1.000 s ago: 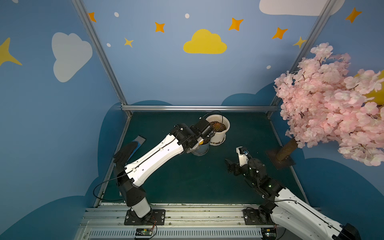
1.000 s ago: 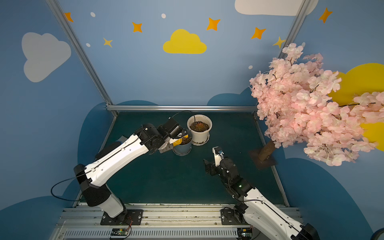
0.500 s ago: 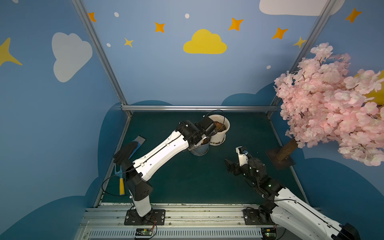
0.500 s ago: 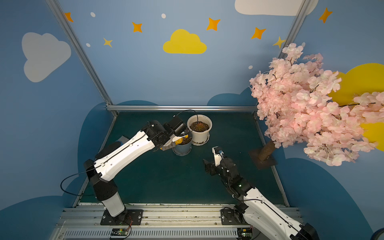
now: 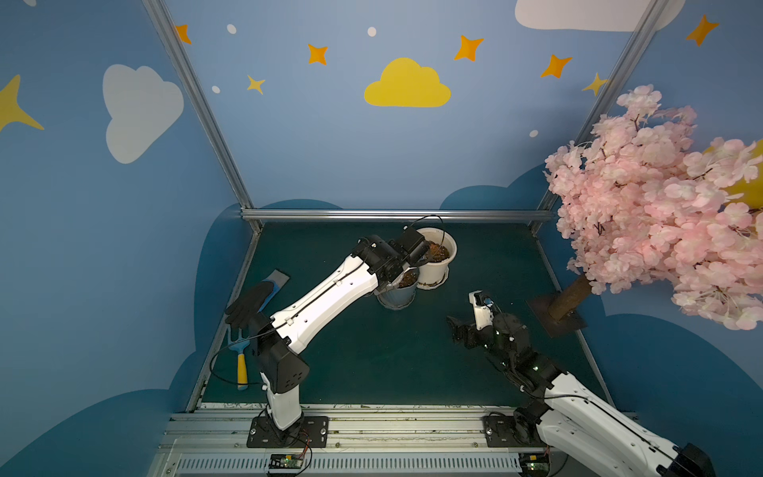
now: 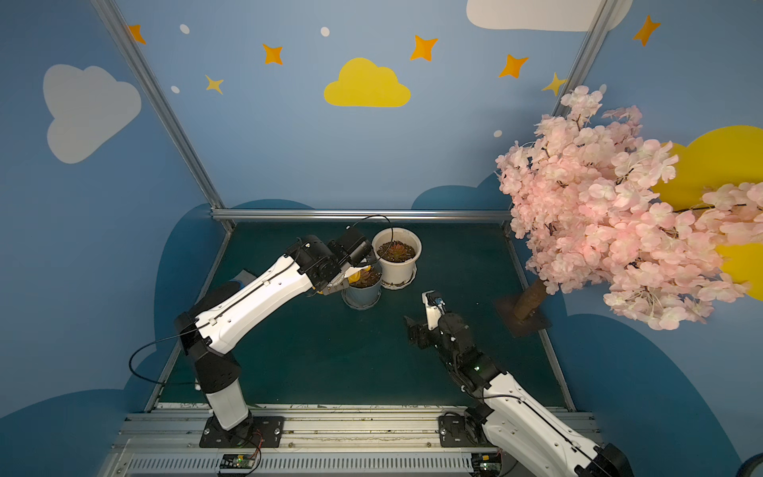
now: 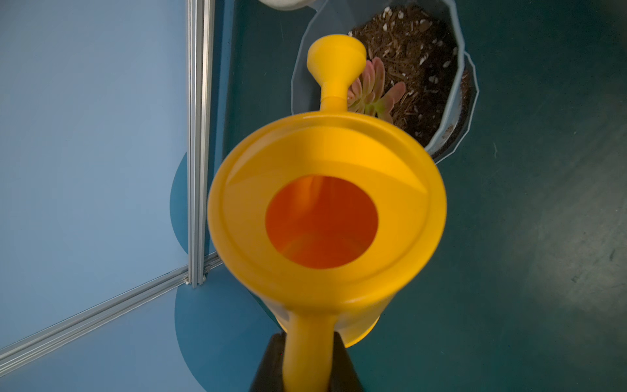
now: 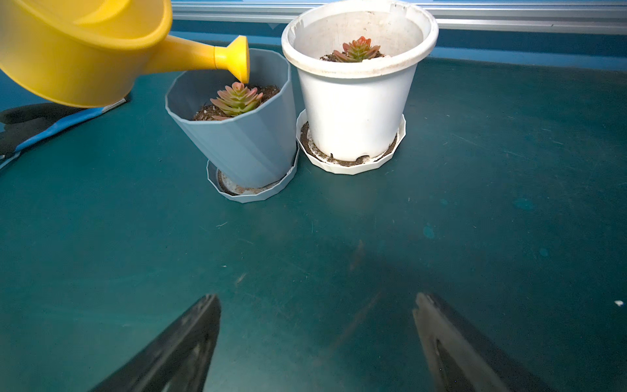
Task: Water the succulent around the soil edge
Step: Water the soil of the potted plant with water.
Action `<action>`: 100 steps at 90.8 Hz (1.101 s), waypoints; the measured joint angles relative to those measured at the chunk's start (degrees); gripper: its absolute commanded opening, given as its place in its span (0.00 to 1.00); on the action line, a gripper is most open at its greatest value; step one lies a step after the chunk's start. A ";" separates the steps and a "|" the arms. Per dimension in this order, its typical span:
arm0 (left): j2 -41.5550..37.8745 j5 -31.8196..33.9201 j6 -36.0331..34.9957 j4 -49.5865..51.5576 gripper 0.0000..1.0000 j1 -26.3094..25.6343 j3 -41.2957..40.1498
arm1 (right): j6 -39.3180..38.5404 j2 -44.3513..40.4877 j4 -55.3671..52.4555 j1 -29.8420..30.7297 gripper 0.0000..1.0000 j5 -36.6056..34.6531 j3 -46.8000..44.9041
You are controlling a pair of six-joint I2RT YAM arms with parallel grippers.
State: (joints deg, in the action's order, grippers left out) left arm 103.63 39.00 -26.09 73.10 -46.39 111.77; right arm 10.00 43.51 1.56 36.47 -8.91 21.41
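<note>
My left gripper (image 7: 307, 339) is shut on the handle of a yellow watering can (image 7: 325, 203). The can's spout head (image 8: 237, 57) hangs just above a pink-green succulent (image 8: 237, 98), tipped down over the near-side soil. That succulent grows in a grey-blue pot (image 8: 244, 142), which leans tilted in its saucer; in both top views the left wrist partly covers this pot (image 5: 396, 295) (image 6: 363, 295). My right gripper (image 8: 317, 305) stands open and empty over the green mat, well short of the pots (image 5: 464, 312).
A white pot (image 8: 356, 101) holding another succulent touches the grey-blue pot's side. A black-and-blue glove (image 5: 252, 299) and a yellow-handled hand fork (image 5: 241, 363) lie at the mat's left edge. A pink blossom tree (image 5: 660, 206) overhangs the right side. A metal rail (image 5: 392, 214) closes the back.
The left arm's shoulder and elbow have swung, uncovering the hand fork, and its wrist has edged toward the white pot. The can stays over the grey-blue pot. The right arm is still.
</note>
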 measured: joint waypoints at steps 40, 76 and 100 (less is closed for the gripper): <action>0.52 1.62 -0.07 1.01 0.03 0.70 1.84 | -0.02 0.35 0.85 0.00 0.95 3.41 -0.02; 1.79 4.15 0.44 2.47 0.03 0.98 1.97 | -0.04 0.35 0.83 -0.02 0.95 3.65 -0.02; 1.79 5.44 1.46 5.05 0.03 1.01 2.45 | -0.04 0.35 0.83 -0.02 0.95 3.89 -0.02</action>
State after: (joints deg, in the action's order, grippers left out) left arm 105.43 44.45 -24.62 78.15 -45.39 114.21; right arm 9.96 43.86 2.39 36.45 -5.02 21.39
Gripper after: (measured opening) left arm 0.165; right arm 0.949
